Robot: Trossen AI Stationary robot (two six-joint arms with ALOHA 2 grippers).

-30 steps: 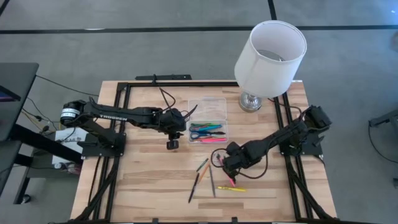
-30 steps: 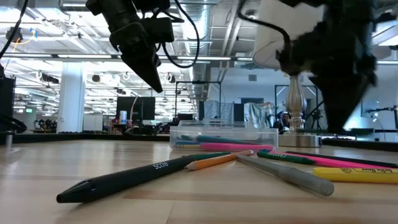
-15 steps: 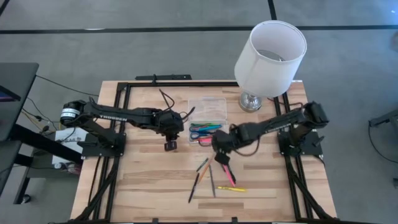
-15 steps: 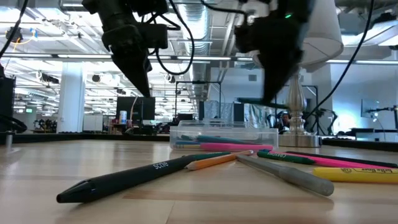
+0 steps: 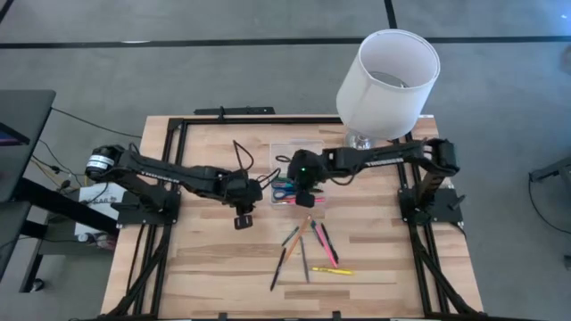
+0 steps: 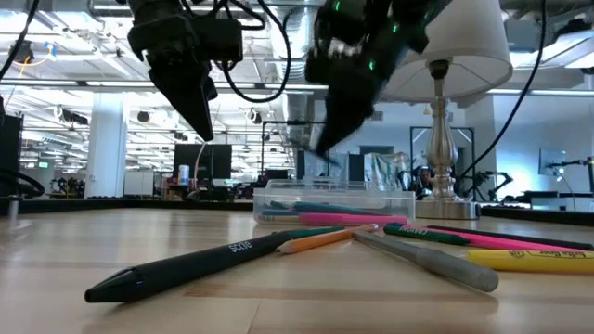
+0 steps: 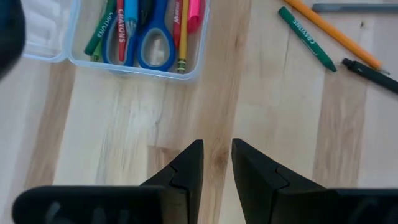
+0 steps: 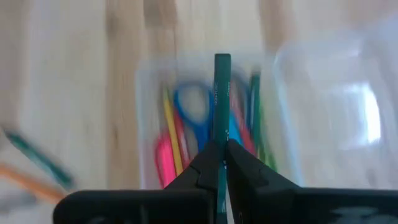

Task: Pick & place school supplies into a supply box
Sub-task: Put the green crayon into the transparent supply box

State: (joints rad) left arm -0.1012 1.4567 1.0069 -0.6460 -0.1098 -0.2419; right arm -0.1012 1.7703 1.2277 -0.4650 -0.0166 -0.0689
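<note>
The supply box [image 5: 299, 153] is a clear case at the table's middle, far side. It holds blue-handled scissors [image 7: 152, 43], crayons and a pink marker. My right gripper [image 5: 304, 181] hangs over the box [image 8: 155, 93], shut on a green pen [image 8: 222, 87]. My left gripper [image 7: 216, 155] hovers over bare wood left of the box [image 7: 137, 67], its fingers a narrow gap apart. Several loose pens [image 5: 303, 245] lie flat on the table nearer the front; they include a black pen [image 6: 186, 264] and a green crayon [image 7: 306, 38]. My right gripper pinches the green pen [image 8: 222, 134] between its two fingers. The pen lies along the fingers and sticks out well past their tips. It is lifted clear, above the scissors and crayons in the box.
A lamp with a white shade [image 5: 388, 71] stands on its metal base [image 5: 359, 143] just right of the box, its stem [image 6: 444, 158] beside the right arm. A black frame [image 5: 178, 134] borders the table. Bare wood lies toward the near-left corner [image 5: 196, 276].
My right gripper has swung from the loose pens at the near right toward the far-left, carrying the green pen lifted clear to over the box. My left gripper has drifted a little toward the near edge.
</note>
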